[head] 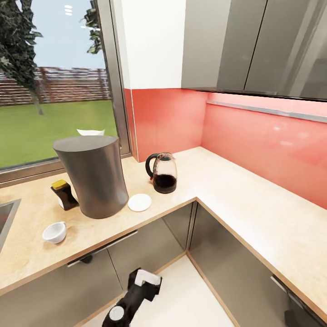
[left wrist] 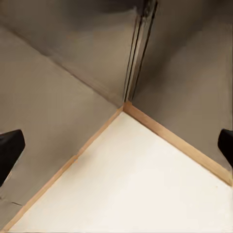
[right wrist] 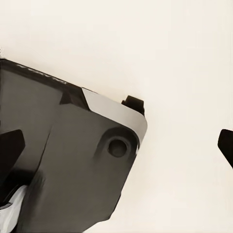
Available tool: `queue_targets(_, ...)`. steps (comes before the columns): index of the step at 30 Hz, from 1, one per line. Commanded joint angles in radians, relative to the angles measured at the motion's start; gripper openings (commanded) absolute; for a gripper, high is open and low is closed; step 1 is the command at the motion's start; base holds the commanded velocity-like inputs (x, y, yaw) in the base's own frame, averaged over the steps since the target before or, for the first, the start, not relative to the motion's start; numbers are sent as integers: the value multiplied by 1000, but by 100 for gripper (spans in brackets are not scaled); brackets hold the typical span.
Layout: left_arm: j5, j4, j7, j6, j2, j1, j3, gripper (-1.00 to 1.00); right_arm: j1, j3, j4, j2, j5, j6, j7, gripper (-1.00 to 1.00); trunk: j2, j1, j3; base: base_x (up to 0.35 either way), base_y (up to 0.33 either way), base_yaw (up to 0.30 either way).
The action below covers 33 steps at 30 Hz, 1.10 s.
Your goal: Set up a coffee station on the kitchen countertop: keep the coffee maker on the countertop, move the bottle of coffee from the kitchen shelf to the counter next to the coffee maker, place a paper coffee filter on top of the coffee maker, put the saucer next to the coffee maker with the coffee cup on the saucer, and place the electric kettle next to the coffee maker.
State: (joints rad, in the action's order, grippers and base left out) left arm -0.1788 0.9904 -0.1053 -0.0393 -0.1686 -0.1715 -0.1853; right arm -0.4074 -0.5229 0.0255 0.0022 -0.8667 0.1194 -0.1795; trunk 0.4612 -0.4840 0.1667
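Both claws gape empty: left claw (left wrist: 116, 145) over the pale floor (left wrist: 131, 184), right claw (right wrist: 119, 145) likewise; on the beige table (head: 218, 181), tall grey coffee maker (head: 93, 177) stands between yellow-capped brown bottle (head: 63, 194) and white saucer (head: 139, 202); glass kettle (head: 162, 173) just beyond; white cup (head: 55, 232) lies apart.

The coffee maker (head: 93, 177) looks matt grey metal; the kettle (head: 163, 173) is clear glass with black plastic; the countertop (head: 236, 190) is pale, smooth, wood-edged; the backsplash (head: 263, 145) is glossy red.

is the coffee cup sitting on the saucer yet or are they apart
Apart. The head view shows the coffee cup alone on the countertop, left of the coffee maker, while the saucer lies on its right with bare counter between them.
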Motion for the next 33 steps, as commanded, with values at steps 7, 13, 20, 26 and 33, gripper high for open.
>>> queue_targets(7,42,200,10,-191,3,-148,-46,100,2,-8,2,2,-8,4,-6,100,2,0,2,0,0,0)
queue_targets(13,45,206,101,-264,6,-305,-32,100,2,-8,2,2,-8,3,-7,100,2,0,2,0,0,0)
queue_targets(20,45,205,299,-269,5,-356,-19,100,2,-8,3,1,-6,2,-6,100,2,0,2,0,0,0)
queue_targets(26,41,197,398,-267,3,-347,-27,100,2,-8,2,1,-6,2,-6,100,2,0,2,0,0,0)
queue_targets(33,54,154,396,-408,-6,-509,-37,100,2,-8,2,1,-6,2,-5,100,2,0,2,0,0,0)
